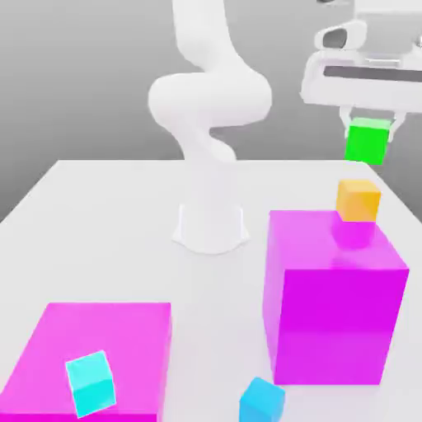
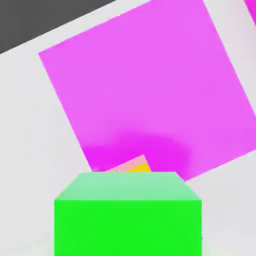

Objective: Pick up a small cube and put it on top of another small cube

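Gripping green cube [image 1: 367, 140] — pincer [image 1: 368, 124] clamped tight.

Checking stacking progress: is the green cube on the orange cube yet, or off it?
Off it. The green cube hangs in the shut claw, with clear space above the orange cube sitting on the tall magenta block.

Exterior view faces arm across table; hand view looks down close; shared: magenta block [image 1: 336, 297].
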{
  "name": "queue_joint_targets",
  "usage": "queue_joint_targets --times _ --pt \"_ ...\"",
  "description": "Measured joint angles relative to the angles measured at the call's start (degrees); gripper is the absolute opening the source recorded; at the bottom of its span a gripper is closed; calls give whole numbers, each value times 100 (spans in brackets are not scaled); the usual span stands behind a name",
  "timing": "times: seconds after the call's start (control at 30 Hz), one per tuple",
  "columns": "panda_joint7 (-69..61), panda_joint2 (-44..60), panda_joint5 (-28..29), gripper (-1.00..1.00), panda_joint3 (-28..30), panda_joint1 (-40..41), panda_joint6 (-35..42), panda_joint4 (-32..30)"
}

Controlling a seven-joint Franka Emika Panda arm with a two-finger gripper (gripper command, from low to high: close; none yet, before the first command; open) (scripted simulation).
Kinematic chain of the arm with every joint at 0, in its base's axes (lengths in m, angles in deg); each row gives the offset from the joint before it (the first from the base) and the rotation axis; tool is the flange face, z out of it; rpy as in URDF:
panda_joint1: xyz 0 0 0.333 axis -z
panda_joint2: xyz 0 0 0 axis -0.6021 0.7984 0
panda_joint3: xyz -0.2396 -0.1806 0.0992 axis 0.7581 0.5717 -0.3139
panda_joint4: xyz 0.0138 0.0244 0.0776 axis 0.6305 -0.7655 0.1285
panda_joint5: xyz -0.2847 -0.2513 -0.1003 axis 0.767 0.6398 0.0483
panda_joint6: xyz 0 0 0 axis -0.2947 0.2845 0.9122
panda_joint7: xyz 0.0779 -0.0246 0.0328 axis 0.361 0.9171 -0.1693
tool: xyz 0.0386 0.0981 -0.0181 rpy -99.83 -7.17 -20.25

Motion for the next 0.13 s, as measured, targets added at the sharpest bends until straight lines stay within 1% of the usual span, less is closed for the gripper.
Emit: queue_joint_targets --times 0.03,0.13 --pt "-2 46 -25 100 -40 -6 -148 -102" --pt "-2 46 -25 100 -40 -6 -149 -102"
